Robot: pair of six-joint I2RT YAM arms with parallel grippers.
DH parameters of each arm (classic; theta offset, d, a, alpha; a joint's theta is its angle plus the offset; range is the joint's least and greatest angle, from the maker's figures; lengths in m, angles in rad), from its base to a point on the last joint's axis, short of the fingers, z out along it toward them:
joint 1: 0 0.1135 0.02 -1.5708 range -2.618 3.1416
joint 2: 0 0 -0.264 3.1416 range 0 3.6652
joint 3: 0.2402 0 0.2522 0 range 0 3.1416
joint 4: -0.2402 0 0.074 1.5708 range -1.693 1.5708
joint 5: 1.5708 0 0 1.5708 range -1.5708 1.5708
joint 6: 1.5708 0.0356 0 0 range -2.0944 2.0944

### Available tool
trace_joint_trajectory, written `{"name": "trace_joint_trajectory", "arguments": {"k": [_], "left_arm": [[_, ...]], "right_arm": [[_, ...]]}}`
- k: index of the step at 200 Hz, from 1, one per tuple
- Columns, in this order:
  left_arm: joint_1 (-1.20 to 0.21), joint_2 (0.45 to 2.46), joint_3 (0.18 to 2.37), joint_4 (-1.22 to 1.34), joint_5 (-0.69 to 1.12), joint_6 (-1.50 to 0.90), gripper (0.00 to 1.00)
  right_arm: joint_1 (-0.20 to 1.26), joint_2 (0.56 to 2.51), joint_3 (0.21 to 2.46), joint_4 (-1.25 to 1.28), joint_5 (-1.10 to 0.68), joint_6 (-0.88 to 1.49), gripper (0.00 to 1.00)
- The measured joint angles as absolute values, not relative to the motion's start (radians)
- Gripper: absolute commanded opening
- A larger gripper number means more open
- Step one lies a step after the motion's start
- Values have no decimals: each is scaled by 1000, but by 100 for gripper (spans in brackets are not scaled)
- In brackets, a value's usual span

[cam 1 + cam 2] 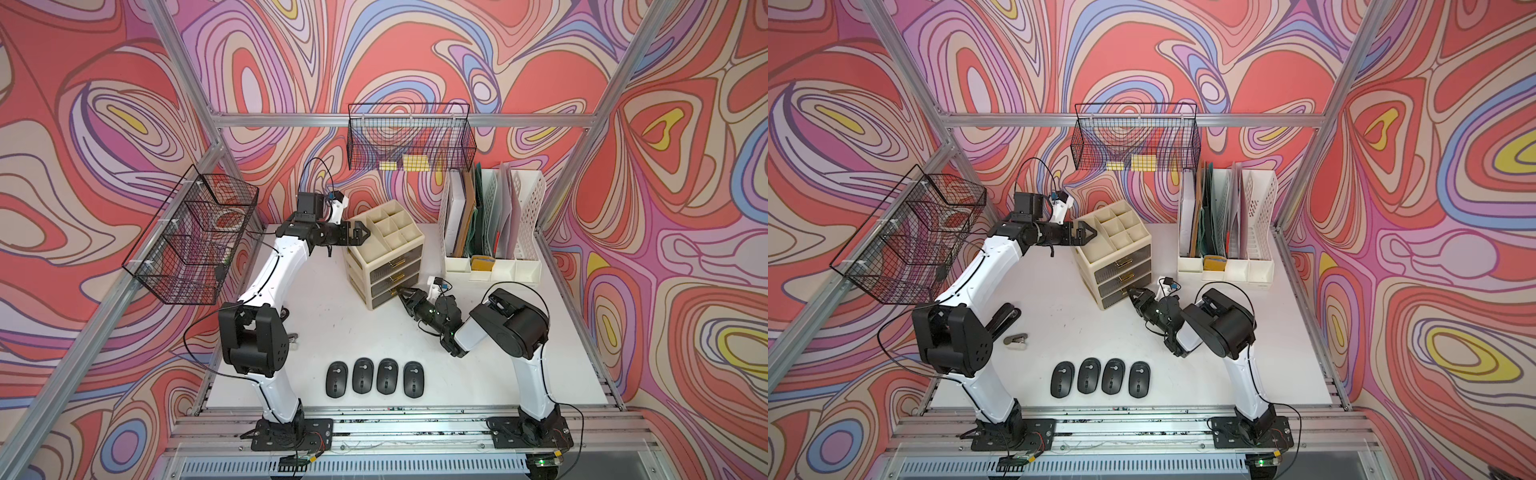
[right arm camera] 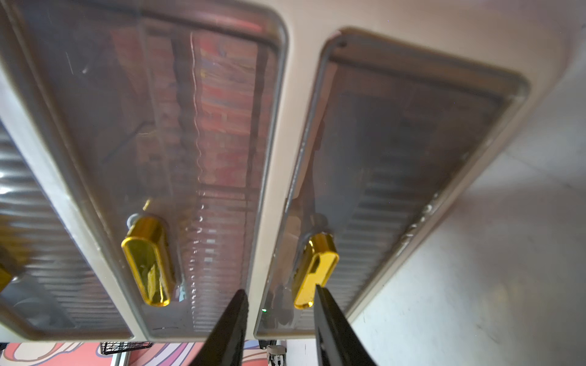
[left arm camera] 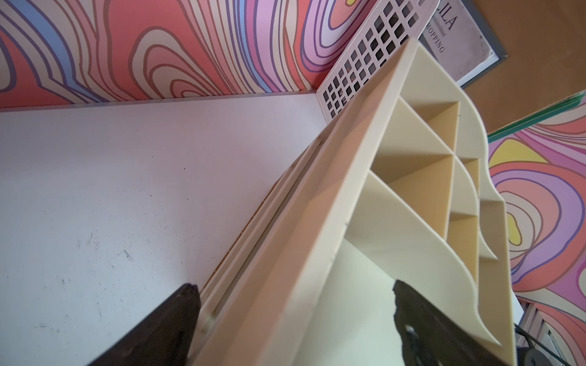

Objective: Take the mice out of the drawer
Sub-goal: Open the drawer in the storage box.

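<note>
Several black mice (image 1: 363, 376) (image 1: 1089, 376) lie in a row on the white table near its front edge. The cream drawer unit (image 1: 386, 253) (image 1: 1115, 249) has all three smoky drawers shut. What is inside them cannot be made out. My right gripper (image 1: 400, 291) (image 1: 1130, 291) (image 2: 279, 290) is at the bottom drawer (image 2: 396, 174), jaws apart around the end of its gold handle (image 2: 314, 269), not clamped on it. My left gripper (image 1: 359, 235) (image 1: 1086, 235) (image 3: 293, 285) is open, straddling the unit's top left rim (image 3: 317, 221).
A white file holder (image 1: 490, 232) with folders stands at the back right. Wire baskets hang on the left wall (image 1: 195, 237) and back wall (image 1: 411, 137). A small grey stapler-like tool (image 1: 1016, 338) lies by the left arm's base.
</note>
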State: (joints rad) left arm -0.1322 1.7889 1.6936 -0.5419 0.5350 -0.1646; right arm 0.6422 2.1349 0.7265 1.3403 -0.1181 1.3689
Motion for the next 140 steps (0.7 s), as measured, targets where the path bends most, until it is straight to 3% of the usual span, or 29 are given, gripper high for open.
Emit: {"name": "trace_joint_trajectory", "arguments": {"k": [110,140], "left_arm": [[-133,1789,1694,-542,535,-165,99],[-133,1789,1694,-542,535,-165,99]], "right_arm": [[634,2175,770,1309,-117,1375,36],[632,2188,791,1294,-121,1375,29]]}}
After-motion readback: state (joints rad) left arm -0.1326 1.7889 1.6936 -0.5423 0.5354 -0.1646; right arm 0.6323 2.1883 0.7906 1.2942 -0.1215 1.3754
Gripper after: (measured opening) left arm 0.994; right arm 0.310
